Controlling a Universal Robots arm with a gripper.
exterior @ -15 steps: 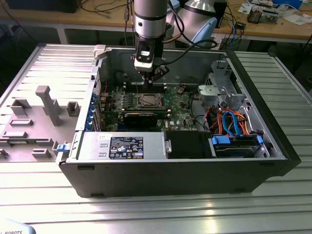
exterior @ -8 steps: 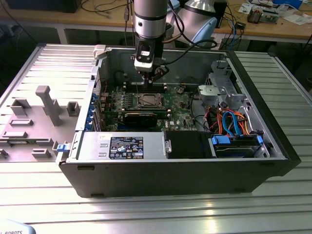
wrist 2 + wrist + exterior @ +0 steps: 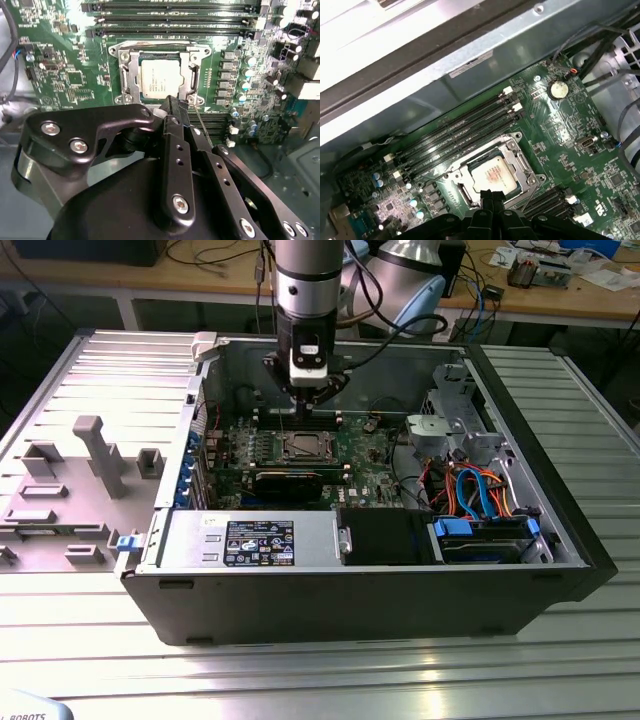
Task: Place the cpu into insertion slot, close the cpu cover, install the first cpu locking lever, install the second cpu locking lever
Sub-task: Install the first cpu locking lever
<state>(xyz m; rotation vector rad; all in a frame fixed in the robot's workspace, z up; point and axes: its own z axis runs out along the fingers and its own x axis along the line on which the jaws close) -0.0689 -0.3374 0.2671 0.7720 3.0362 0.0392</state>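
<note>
The pincer [image 3: 174,103], tips pressed together, hangs at the cpu cover's [image 3: 131,72] edge, the cpu [image 3: 160,77] just beyond; the exterior view adds the open case [image 3: 350,602].

Ribbed metal table [image 3: 400,675] up front, wooden bench [image 3: 570,302] w/ cables [image 3: 215,254] at back.

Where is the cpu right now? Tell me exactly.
The cpu lies inside the cpu cover on the green board, beside the long black memory slots in both wrist views; in the exterior view it is directly below the hand.
</note>
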